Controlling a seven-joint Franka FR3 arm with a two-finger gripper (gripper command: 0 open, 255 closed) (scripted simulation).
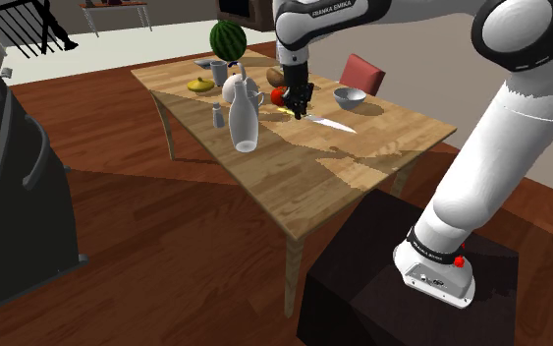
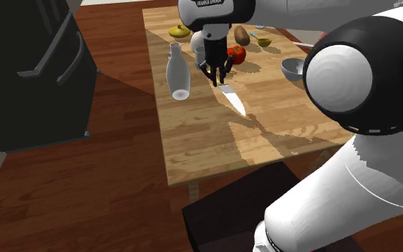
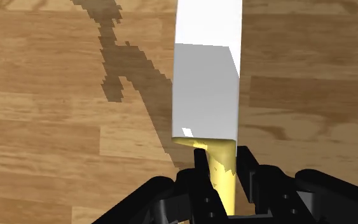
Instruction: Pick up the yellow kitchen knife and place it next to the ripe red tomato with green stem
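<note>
Yellow-handled kitchen knife point(image 3: 206, 83) with broad white blade: black two-finger gripper point(image 3: 222, 159) clamped on its handle, the sensible hold. Likely stiff, light, blade slick. Blade juts over the wooden table point(image 1: 362, 167), near the round red tomato point(image 1: 278, 95); lifted or resting unclear.

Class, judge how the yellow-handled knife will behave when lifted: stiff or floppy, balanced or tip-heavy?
Probably stiff: the knife shows a straight, flat blade. Likely blade-heavy, since the claw clasps the yellow handle at one end. It might pivot between the narrow fingers.
</note>
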